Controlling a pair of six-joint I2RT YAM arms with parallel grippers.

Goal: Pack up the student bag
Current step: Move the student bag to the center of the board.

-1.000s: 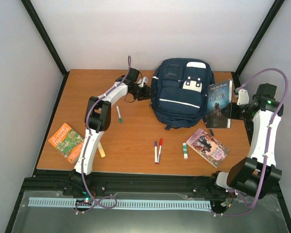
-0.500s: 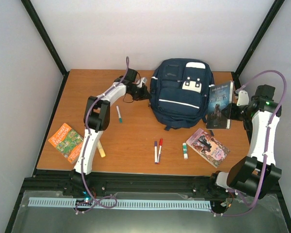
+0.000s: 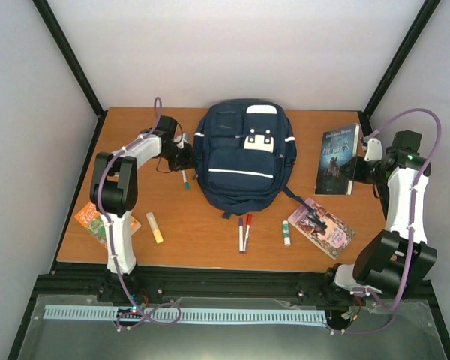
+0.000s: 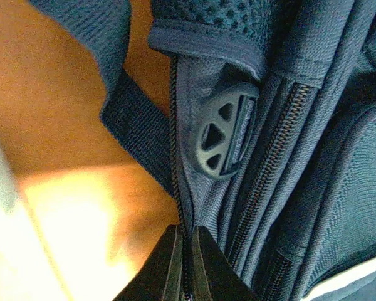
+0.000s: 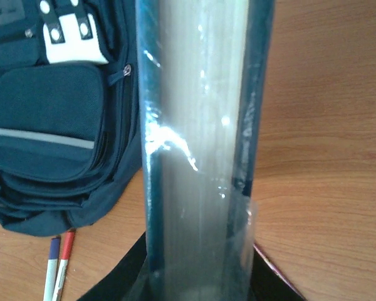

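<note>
Nothing packed yet, I judge: student bag (image 3: 244, 157) looks zipped, pens (image 3: 244, 232) loose on the bench (image 3: 202, 214). My left fingers (image 4: 161, 271) pinch its zip seam; right fingers (image 5: 120, 281) clamp the dark book (image 5: 200, 144).

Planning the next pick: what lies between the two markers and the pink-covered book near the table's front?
A white stick with a green cap lies there, nearer the pink-covered book than the markers, seen in the top view.
</note>
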